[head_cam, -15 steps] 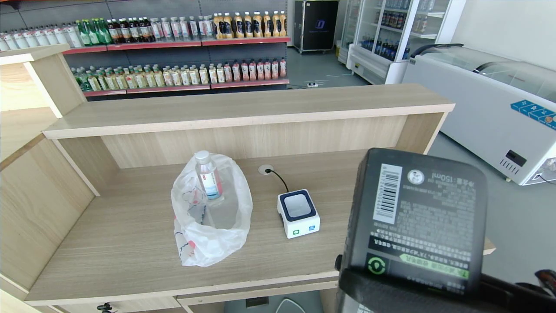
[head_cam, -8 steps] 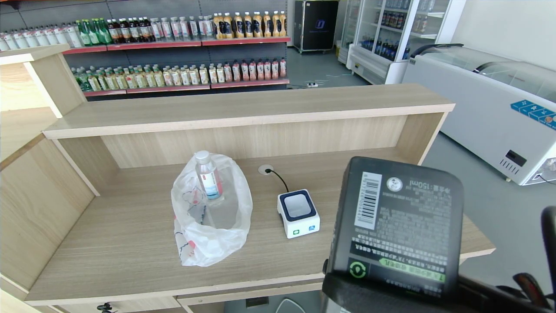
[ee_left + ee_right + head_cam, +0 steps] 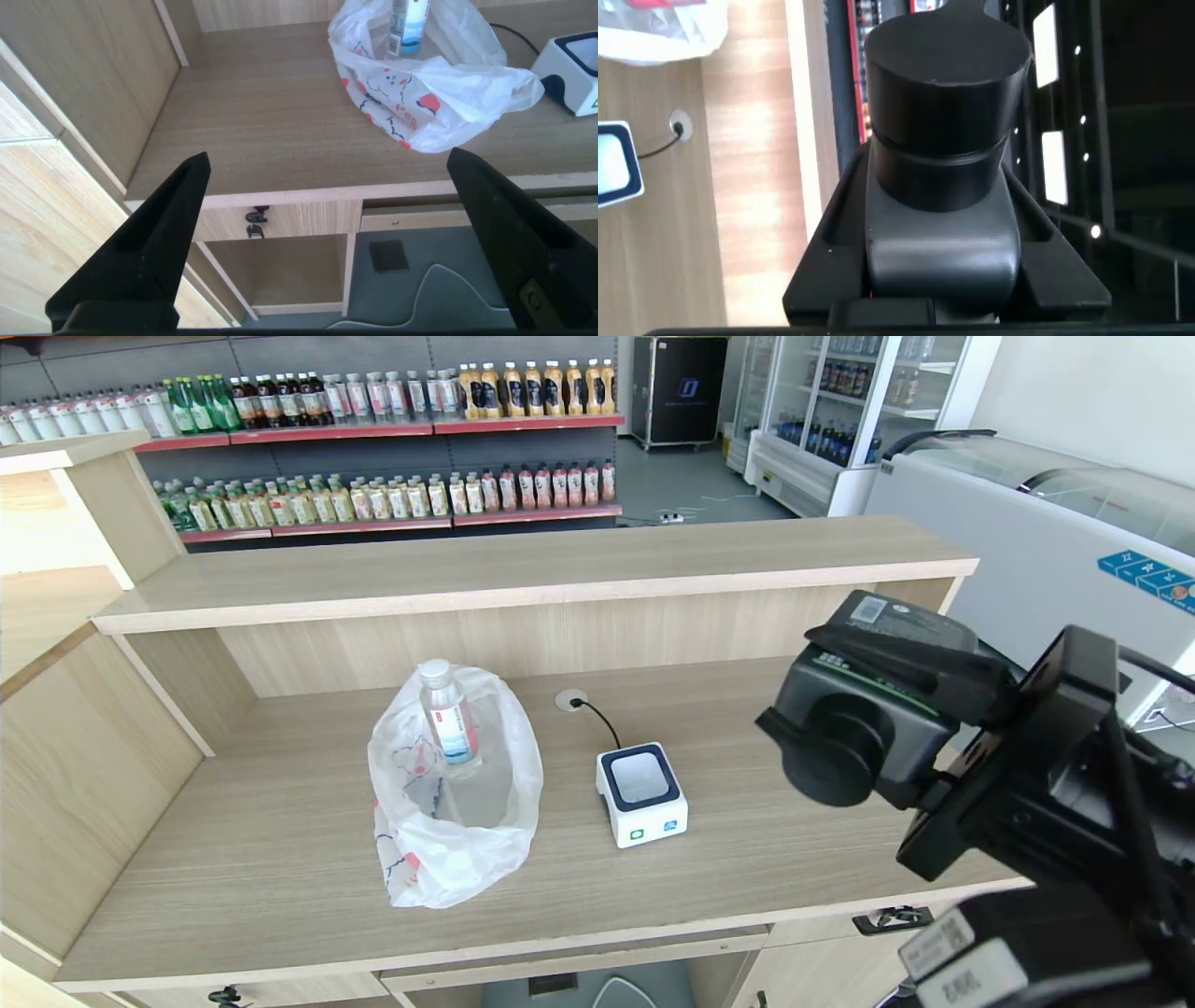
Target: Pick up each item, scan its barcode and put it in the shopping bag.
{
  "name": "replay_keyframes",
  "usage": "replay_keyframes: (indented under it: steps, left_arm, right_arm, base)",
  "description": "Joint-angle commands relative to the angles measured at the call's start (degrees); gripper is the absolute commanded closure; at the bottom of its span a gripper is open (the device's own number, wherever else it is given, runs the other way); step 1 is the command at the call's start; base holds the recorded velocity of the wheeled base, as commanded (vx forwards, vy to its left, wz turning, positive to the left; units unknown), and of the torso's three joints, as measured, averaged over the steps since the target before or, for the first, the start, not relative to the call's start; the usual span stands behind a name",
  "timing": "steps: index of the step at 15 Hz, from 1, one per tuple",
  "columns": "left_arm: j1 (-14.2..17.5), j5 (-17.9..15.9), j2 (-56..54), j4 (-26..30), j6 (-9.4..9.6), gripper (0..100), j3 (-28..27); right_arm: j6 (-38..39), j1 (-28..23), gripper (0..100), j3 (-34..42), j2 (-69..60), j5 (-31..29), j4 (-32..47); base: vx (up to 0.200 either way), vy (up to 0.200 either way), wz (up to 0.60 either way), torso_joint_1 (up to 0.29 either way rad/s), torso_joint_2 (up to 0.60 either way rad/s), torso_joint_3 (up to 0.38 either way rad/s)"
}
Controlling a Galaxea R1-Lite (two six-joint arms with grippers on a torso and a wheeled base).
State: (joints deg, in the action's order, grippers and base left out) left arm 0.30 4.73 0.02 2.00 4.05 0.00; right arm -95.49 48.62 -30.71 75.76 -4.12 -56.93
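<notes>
A black flat bottle with a round black cap hangs over the counter's right end, lying sideways with the cap towards the scanner. My right gripper is shut on the bottle, its fingers pressing on the body behind the cap. The white scanner with a dark window sits mid-counter, left of the bottle. A thin white shopping bag stands left of the scanner with a clear water bottle upright inside. My left gripper is open, low before the counter's front edge, near the bag.
The wooden counter has a raised back ledge and side walls. The scanner's cable runs to a hole behind it. Drink shelves and a chest freezer stand beyond. A drawer sits below the counter top.
The black bottle, earlier close to the head camera with its barcode label facing it, has moved away and turned over, so its cap now points towards the scanner.
</notes>
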Motion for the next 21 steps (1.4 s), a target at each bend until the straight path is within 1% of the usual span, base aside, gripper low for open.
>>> replay_keyframes:
  steps: [1,2,3,4,5,6,7,8,9,10,11,13,14,16,18,19,21]
  left_arm:
    - [0.0,0.0,0.0,0.0,0.00,0,0.0]
    - [0.0,0.0,0.0,0.0,0.00,0,0.0]
    - [0.0,0.0,0.0,0.0,0.00,0,0.0]
    - [0.0,0.0,0.0,0.0,0.00,0,0.0]
    - [0.0,0.0,0.0,0.0,0.00,0,0.0]
    - [0.0,0.0,0.0,0.0,0.00,0,0.0]
    - [0.0,0.0,0.0,0.0,0.00,0,0.0]
    - [0.0,0.0,0.0,0.0,0.00,0,0.0]
    - [0.0,0.0,0.0,0.0,0.00,0,0.0]
    - [0.0,0.0,0.0,0.0,0.00,0,0.0]
    - [0.0,0.0,0.0,0.0,0.00,0,0.0]
    - [0.0,0.0,0.0,0.0,0.00,0,0.0]
    - [0.0,0.0,0.0,0.0,0.00,0,0.0]
    - [0.0,0.0,0.0,0.0,0.00,0,0.0]
    - [0.0,0.0,0.0,0.0,0.00,0,0.0]
    - [0.0,0.0,0.0,0.0,0.00,0,0.0]
    - [0.0,0.0,0.0,0.0,0.00,0,0.0]
  right_arm:
    - [12.2,-17.9,100,1.0,-6.0,-5.3,1.4]
    - [15.5,-21.1,100,1.0,-6.7,-6.3,2.6]
    - [24.3,-30.3,100,0.8,-8.2,-8.4,6.0]
    - [25.5,-38.1,100,0.3,-9.7,-8.3,6.7]
    - [28.3,-45.1,100,-1.2,-10.0,-7.6,7.7]
    - [32.0,-47.2,100,-2.1,-10.1,-7.1,9.8]
    - [39.9,-47.6,100,-4.3,-10.2,-7.2,15.3]
    - [47.2,-47.6,100,-8.4,-10.5,-7.7,21.9]
    - [50.4,-47.5,100,-11.5,-10.4,-7.7,24.6]
    - [52.5,-47.5,100,-12.8,-10.1,-7.7,25.6]
    - [60.9,-47.6,100,-16.1,-7.5,-7.6,27.1]
    - [69.6,-48.0,100,-19.0,-4.5,-7.7,27.8]
    - [72.4,-48.9,100,-18.8,-4.0,-7.6,29.1]
    - [81.0,-49.1,100,-16.7,-5.3,-7.3,35.3]
    - [86.1,-48.4,100,-15.6,-6.2,-6.1,39.2]
    - [87.1,-48.4,100,-15.6,-6.3,-4.7,41.0]
    - [87.6,-48.3,100,-15.4,-6.4,-2.2,41.5]
  base:
    - [0.000,0.000,0.00,0.000,0.00,0.000]
    - [0.000,0.000,0.00,0.000,0.00,0.000]
    - [0.000,0.000,0.00,0.000,0.00,0.000]
    - [0.000,0.000,0.00,0.000,0.00,0.000]
    - [0.000,0.000,0.00,0.000,0.00,0.000]
    - [0.000,0.000,0.00,0.000,0.00,0.000]
    - [0.000,0.000,0.00,0.000,0.00,0.000]
    - [0.000,0.000,0.00,0.000,0.00,0.000]
    - [0.000,0.000,0.00,0.000,0.00,0.000]
    - [0.000,0.000,0.00,0.000,0.00,0.000]
    - [0.000,0.000,0.00,0.000,0.00,0.000]
    - [0.000,0.000,0.00,0.000,0.00,0.000]
    - [0.000,0.000,0.00,0.000,0.00,0.000]
    - [0.000,0.000,0.00,0.000,0.00,0.000]
    - [0.000,0.000,0.00,0.000,0.00,0.000]
    - [0.000,0.000,0.00,0.000,0.00,0.000]
    - [0.000,0.000,0.00,0.000,0.00,0.000]
